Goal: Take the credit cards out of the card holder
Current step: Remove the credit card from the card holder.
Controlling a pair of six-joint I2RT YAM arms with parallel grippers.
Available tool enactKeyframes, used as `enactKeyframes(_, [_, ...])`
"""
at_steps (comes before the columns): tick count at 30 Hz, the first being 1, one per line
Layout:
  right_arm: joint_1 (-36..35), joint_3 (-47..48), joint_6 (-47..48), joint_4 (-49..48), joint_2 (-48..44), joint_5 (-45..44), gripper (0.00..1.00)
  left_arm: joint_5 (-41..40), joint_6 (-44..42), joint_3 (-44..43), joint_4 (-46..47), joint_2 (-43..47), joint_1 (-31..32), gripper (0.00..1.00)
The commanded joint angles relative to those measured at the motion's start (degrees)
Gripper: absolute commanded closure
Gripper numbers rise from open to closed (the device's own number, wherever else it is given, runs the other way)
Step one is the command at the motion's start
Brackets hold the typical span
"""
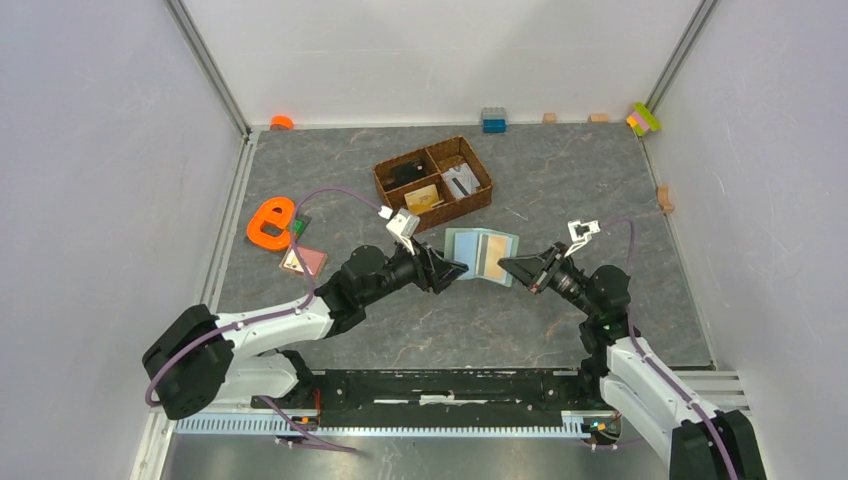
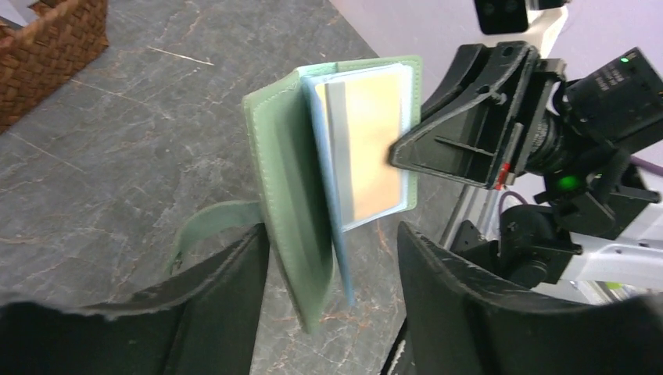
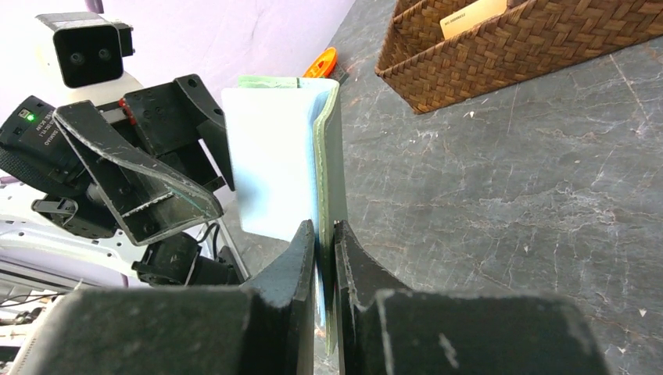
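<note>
Step in hand: bracing the card holder (image 1: pixel 481 256) so a card can be pulled. It hangs open between the two arms, above the middle of the worktop (image 1: pixel 560 190), green cover outward and pale blue leaves showing. Right tool (image 3: pixel 324 234) is clamped on the holder's edge and carries it. Left tool (image 1: pixel 452 268) has its jaws apart on either side of the holder's lower end; no contact that I can make out. One tan-orange credit card (image 2: pixel 371 133) sits in a clear sleeve of the holder, not yet drawn. Whether other sleeves are filled is hidden. Next move, as I judge it: left tool needs to close on the holder's lower end, then keep hold of it while the right opens and lets go. Wicker basket (image 1: pixel 432 182) stands beyond, divided: a dark item in the far-left cell, a tan card-like piece in the near-left, something grey-white in the right. A flat pinkish piece (image 1: pixel 305 262) lies beside the orange letter shape (image 1: pixel 270 222); too small to identify.
</note>
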State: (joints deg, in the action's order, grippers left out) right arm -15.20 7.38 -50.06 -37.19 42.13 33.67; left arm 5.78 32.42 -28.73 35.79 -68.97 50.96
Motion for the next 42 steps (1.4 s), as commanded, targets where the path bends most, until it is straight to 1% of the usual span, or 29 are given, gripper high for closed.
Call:
enactKeyframes(1, [-0.09,1.29,-1.57,-6.27,1.63,2.91,0.98,4.37,1.12,-1.07,4.02,-0.89,0.19,0.39])
enactKeyframes(2, [-0.09,1.30,-1.62,-6.44,1.87,2.99,0.98,4.75,1.07,-1.45,3.69,-1.20,0.19,0.43])
enactKeyframes(4, [-0.09,1.26,-1.55,-6.57,2.08,2.99,0.98,5.27,1.03,-1.99,2.91,-1.35,0.19,0.57])
enactKeyframes(6, [-0.14,1.25,-1.32,-6.53,2.09,2.99,0.97,4.90,0.73,-2.35,1.70,-1.15,0.19,0.73])
enactKeyframes(8, [-0.09,1.34,-1.03,-6.35,1.98,2.77,0.94,3.65,0.52,-2.33,0.61,-0.61,0.19,0.85])
enactKeyframes(10, [-0.07,1.40,-0.67,-5.86,1.86,2.48,0.91,1.59,0.46,-2.13,-0.47,-0.07,0.19,0.92])
enactKeyframes(13, [-0.07,1.55,-0.25,-5.50,2.10,2.30,0.89,-1.23,0.55,-2.25,-2.46,0.45,0.19,0.98])
enactKeyframes(18, [-0.05,1.54,-0.12,-5.44,2.38,2.30,0.85,-3.39,0.73,-2.31,-4.26,0.80,0.19,0.98])
enactKeyframes(20, [-0.07,1.54,-0.12,-5.50,2.43,2.25,0.80,-3.91,0.83,-2.33,-4.49,0.87,0.19,0.98])
enactKeyframes(22, [-0.05,1.46,-0.12,-5.42,2.39,2.03,0.71,-4.03,0.90,-2.32,-4.59,0.94,0.19,0.98])
enactKeyframes(25, [-0.09,1.44,-0.21,-5.27,2.47,1.80,0.62,-4.34,1.38,-2.21,-4.51,1.01,0.17,0.98])
enactKeyframes(29, [-0.10,1.50,-0.21,-5.31,2.57,1.75,0.60,-4.44,2.07,-1.68,-3.64,1.14,0.11,0.98])
enactKeyframes(31, [-0.04,1.43,-0.21,-5.36,2.52,1.79,0.60,-4.70,2.19,-1.57,-3.72,1.41,0.11,0.98])
enactKeyframes(33, [-0.09,1.45,-0.14,-5.40,2.37,1.81,0.63,-5.14,2.43,-1.34,-3.76,1.67,0.02,0.98])
enactKeyframes(38, [-0.09,1.46,-0.30,-5.53,2.35,2.01,0.78,-5.54,3.73,-0.82,-3.37,2.04,-0.40,0.98])
enactKeyframes(39, [-0.09,1.55,-0.34,-5.49,2.39,2.01,0.80,-5.17,4.01,-0.59,-2.68,2.15,-0.55,0.98])
enactKeyframes(42, [-0.04,1.64,-0.13,-5.36,3.10,1.97,0.80,-2.44,4.70,0.67,0.87,2.61,-0.77,0.98])
